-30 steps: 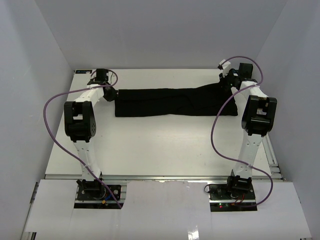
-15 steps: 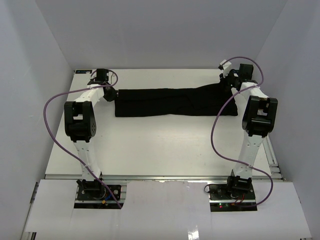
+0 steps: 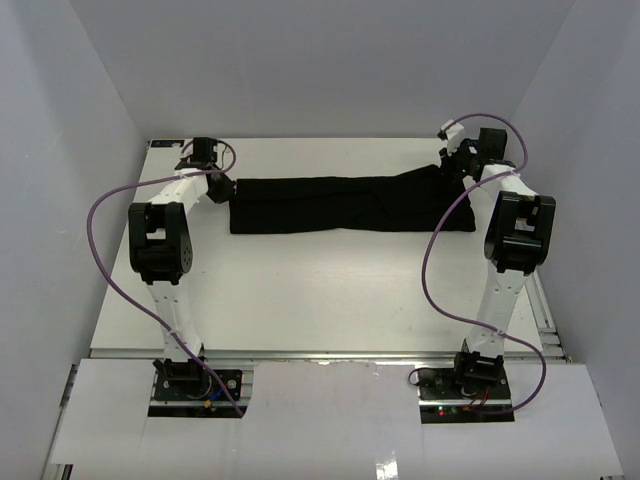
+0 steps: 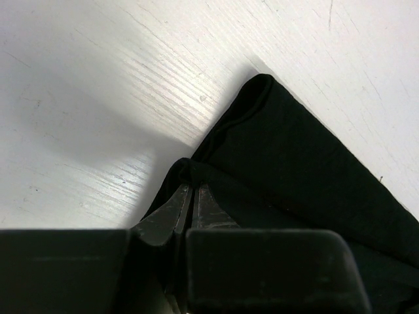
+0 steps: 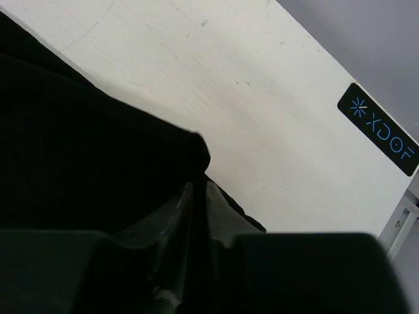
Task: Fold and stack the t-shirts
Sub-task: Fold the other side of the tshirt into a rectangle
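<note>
We find one black t-shirt (image 3: 350, 203) lying on the white table (image 3: 330, 290), folded into a long narrow band that runs left to right across the far half, well apart from the arm bases at the near edge. The left gripper (image 4: 192, 196) sits at the band's left end. In the left wrist view its fingers (image 4: 167, 212) are pressed together on a ridge of cloth just beside the folded corner, with no gap between them. That corner lies flat on the table. The right gripper (image 5: 196, 196) sits at the band's right end, near the far right corner of the table. From above, the cloth there rises off the surface toward the gripper. In the right wrist view its fingers (image 5: 173, 216) stand narrow, with only a thin slit between them, and a bunched fold of cloth sits at their tips. We cannot tell how firmly that fold is pinched. A dark label (image 5: 380, 129) with blue lettering is fixed on the table's edge beyond the right gripper. The middle of the band rests flat, with shallow creases.
</note>
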